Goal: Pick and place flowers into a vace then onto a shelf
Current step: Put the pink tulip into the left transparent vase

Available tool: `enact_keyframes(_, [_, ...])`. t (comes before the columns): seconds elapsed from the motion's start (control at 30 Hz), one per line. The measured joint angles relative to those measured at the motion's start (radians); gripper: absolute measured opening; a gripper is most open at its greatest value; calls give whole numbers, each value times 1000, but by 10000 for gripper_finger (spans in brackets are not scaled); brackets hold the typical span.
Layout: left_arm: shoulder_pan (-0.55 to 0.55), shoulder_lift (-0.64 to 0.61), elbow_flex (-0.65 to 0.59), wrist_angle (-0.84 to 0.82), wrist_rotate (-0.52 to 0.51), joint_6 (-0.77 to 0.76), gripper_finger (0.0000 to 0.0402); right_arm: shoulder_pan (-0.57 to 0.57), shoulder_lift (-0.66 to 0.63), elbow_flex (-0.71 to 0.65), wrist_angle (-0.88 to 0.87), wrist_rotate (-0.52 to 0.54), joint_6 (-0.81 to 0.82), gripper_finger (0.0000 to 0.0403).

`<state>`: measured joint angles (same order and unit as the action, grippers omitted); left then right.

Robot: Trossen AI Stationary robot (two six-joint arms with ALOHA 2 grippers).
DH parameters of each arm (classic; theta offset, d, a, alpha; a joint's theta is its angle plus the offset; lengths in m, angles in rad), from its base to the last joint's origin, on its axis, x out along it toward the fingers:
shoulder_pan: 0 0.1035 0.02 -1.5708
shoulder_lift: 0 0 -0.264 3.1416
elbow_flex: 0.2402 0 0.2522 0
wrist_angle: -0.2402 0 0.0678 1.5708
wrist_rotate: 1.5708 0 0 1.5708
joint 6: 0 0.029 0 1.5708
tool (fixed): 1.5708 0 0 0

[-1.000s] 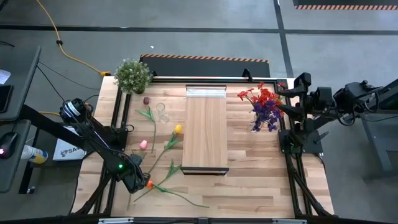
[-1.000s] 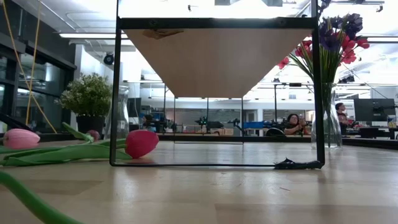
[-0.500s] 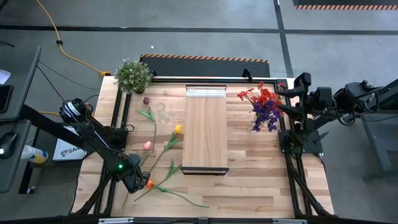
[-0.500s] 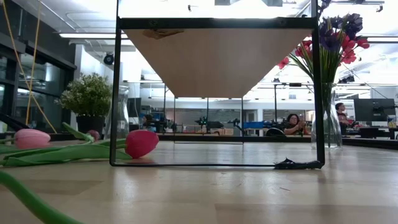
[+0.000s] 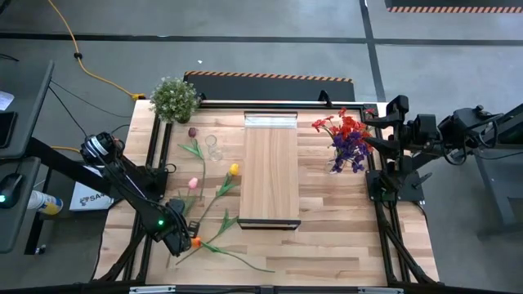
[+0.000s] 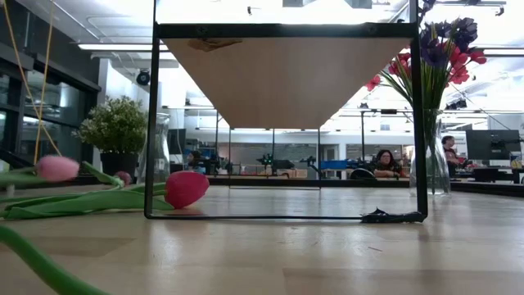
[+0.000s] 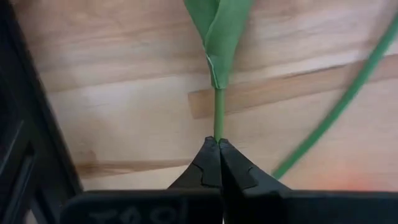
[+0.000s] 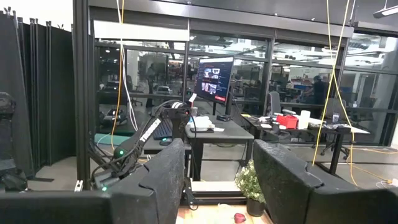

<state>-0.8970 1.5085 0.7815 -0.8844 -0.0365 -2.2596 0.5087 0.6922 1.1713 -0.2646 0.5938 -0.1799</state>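
Left gripper (image 7: 218, 155) low, jaws clamping flower stem (image 7: 218, 115)

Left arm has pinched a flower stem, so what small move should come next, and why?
Probably a slow lift. The left gripper has its jaws shut on the pink flower stem, and the head already hangs off the table, so raising it frees the stem from the other stems.
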Motion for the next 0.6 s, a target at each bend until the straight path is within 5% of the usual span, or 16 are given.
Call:
enact_keyframes(0.27, [0,-5,82,-97,-6,-18,20,0,0,0,0,0,0,181])
enact_keyframes(0.6, [0,-6,312,-455,-102,-28,20,0,0,0,0,0,-1,181])
